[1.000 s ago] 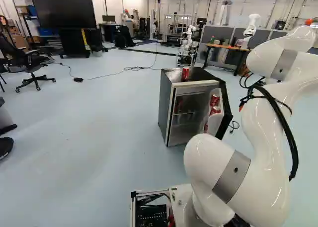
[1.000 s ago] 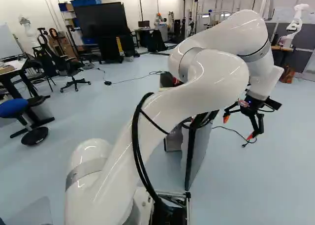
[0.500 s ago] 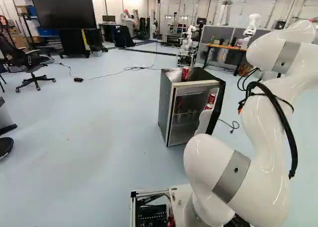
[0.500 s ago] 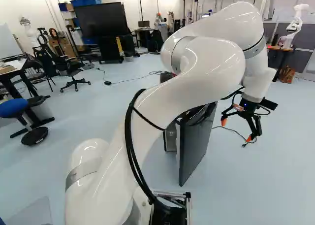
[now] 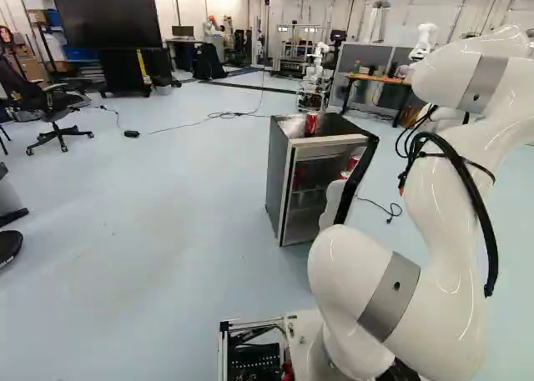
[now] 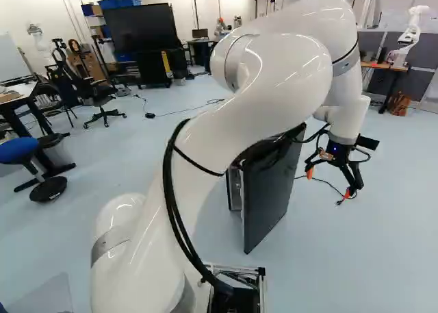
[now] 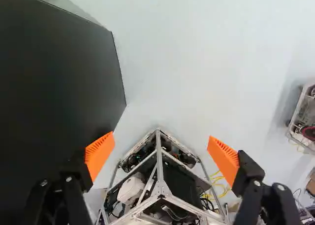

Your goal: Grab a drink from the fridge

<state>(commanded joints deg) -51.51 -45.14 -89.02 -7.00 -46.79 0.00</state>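
Note:
The gripper hangs to the right of the fridge door in the right base view. In the wrist view the gripper is open, with nothing between its orange pads. The door's dark outer face lies close beside one finger; touching or apart, I cannot tell. The small dark fridge stands with its door partly open. Red cans show at the door's inner side, partly hidden by its edge. Another red can stands on the fridge top beside a clear plastic bag.
A metal frame with electronics shows beyond the fingers in the wrist view. A cable lies on the floor by the fridge. At the back stand a desk and another robot; office chairs are at the left.
The fridge door has swung partway back towards the fridge, hiding more of its cans. My arm has shifted left in the right base view, its gripper slightly left too. The base has stayed put.

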